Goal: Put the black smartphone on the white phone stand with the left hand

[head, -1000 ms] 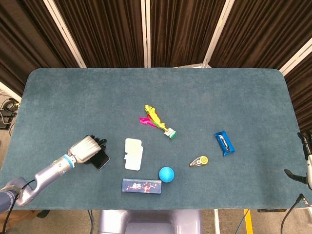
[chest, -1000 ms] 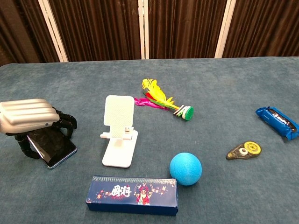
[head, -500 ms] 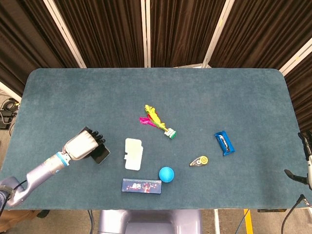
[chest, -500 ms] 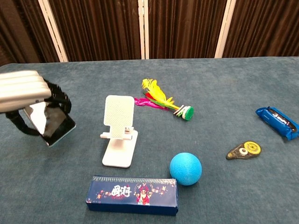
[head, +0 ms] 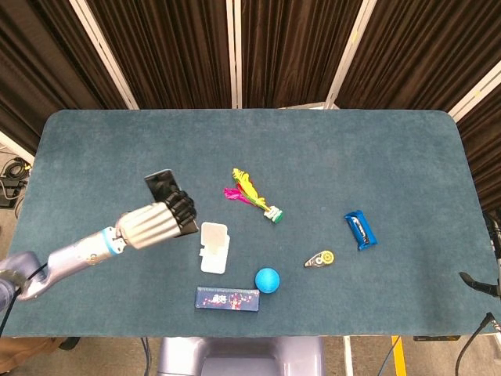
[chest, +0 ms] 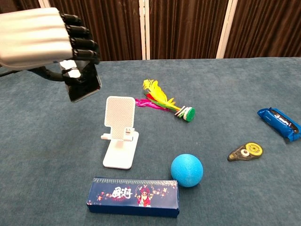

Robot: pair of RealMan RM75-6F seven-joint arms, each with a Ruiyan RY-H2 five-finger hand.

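Note:
My left hand point(head: 156, 222) grips the black smartphone point(head: 162, 186) and holds it in the air, tilted, just left of the white phone stand point(head: 214, 247). In the chest view the left hand point(chest: 42, 40) is high at the upper left. There the smartphone point(chest: 84, 84) hangs from its fingers, above and slightly left of the phone stand point(chest: 120, 132), apart from it. The stand is upright on the table with nothing on it. Only dark parts of my right hand point(head: 484, 283) show at the right edge, too little to tell its state.
A yellow and pink feather shuttlecock point(chest: 164, 102) lies behind the stand. A blue ball point(chest: 186, 170) and a dark blue box point(chest: 133, 196) sit in front of it. A correction tape point(chest: 245, 152) and a blue packet point(chest: 279, 122) lie to the right.
The left hand has lifted the smartphone off the table and carried it up and rightward toward the stand. Nothing else has moved.

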